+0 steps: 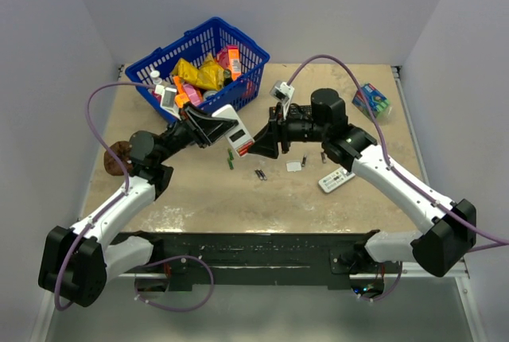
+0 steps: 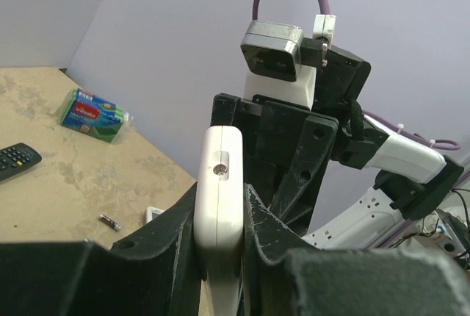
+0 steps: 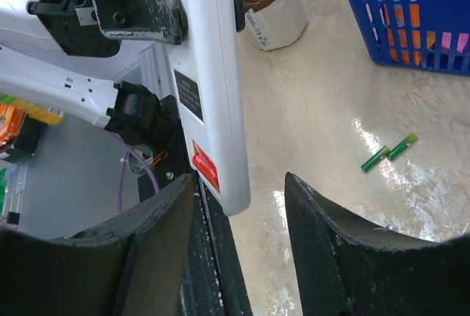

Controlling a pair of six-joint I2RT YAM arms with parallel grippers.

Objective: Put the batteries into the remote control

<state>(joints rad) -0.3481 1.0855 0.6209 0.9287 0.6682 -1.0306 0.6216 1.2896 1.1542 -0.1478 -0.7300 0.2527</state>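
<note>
Above the middle of the table (image 1: 207, 207) the air is occupied: the remote control (image 1: 237, 137) is clamped in the left gripper (image 1: 216, 129), and its free end stands between the parted fingers of the right gripper (image 1: 262, 145), so little gap is left there. Below them the surface is dotted with batteries (image 1: 231, 161) and a white cover (image 1: 293, 166), with a second white remote (image 1: 336, 180) further right. The back left is blocked by the blue basket (image 1: 256, 68). Bare tabletop is left along the near edge and between the basket and the sponge pack (image 1: 371, 100).
</note>
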